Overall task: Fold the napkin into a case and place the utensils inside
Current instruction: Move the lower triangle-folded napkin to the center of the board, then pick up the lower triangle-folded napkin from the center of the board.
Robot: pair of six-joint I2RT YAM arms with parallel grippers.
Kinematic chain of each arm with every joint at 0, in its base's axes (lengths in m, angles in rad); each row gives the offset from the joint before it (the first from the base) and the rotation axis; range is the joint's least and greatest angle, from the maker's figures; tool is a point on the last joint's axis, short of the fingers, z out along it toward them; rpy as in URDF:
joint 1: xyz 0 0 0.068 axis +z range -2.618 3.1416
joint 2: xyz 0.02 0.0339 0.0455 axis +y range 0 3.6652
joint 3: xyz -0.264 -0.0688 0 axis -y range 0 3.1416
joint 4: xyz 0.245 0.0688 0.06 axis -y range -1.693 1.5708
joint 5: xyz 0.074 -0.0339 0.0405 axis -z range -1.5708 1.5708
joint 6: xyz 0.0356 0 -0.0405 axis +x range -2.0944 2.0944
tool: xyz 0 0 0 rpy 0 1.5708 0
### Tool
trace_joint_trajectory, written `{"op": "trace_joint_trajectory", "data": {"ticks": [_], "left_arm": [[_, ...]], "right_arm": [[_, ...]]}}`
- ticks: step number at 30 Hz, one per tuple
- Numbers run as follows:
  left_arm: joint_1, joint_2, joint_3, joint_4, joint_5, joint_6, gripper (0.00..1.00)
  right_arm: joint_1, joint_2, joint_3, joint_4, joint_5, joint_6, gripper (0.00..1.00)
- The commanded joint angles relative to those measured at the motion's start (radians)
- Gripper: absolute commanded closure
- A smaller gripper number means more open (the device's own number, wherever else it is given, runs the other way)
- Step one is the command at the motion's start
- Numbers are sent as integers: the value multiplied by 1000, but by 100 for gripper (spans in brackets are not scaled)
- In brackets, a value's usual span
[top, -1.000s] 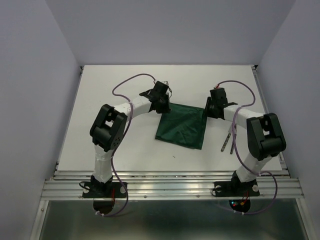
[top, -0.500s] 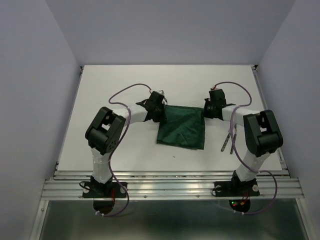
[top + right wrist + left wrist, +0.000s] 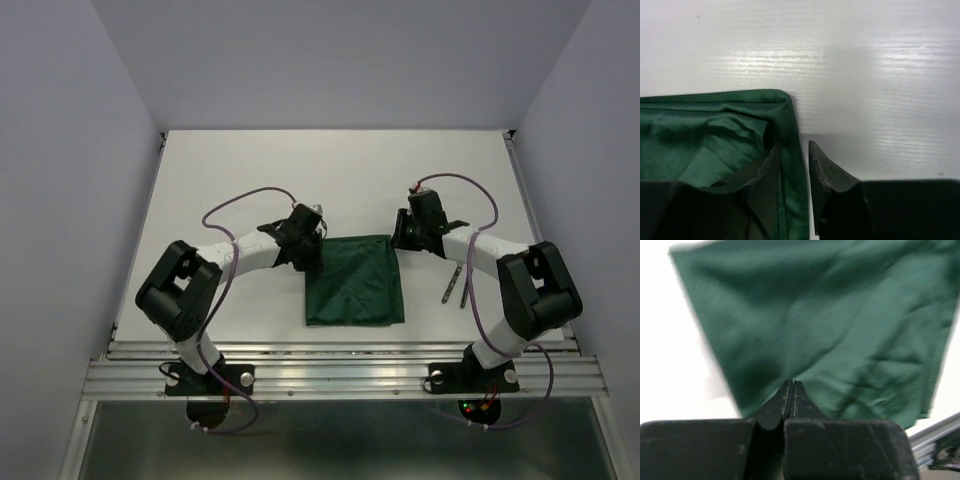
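Clenched, the left end effector (image 3: 790, 384) pinches the napkin (image 3: 355, 282) at its far left corner. I see the right end effector (image 3: 793, 146) parted, straddling the far right hem. The napkin lies mid-surface (image 3: 250, 170), with the utensils (image 3: 456, 283) near its right edge.

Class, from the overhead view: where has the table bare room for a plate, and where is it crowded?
Bare: the table beyond the left gripper and right gripper, to the far edge; the strip left of the left arm. Crowded: the middle, with the napkin, and the utensils right of it.
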Motion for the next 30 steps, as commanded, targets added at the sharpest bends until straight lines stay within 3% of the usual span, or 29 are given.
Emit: {"op": "trace_joint_trajectory", "data": {"ticks": [1,7,11,30], "left_arm": [[-11,31,184,-19,20,39,100],[-18,227,436,17,112,30,100],[-23,360,542,30,175,20,100],[-32,480,582,40,226,20,100]], "right_arm": [[-6,-64,45,-21,129,-14,63],[-15,-29,102,-30,71,-15,60],[-15,-1,117,-29,1,-20,52],[-15,79,113,-24,-114,-72,42]]}}
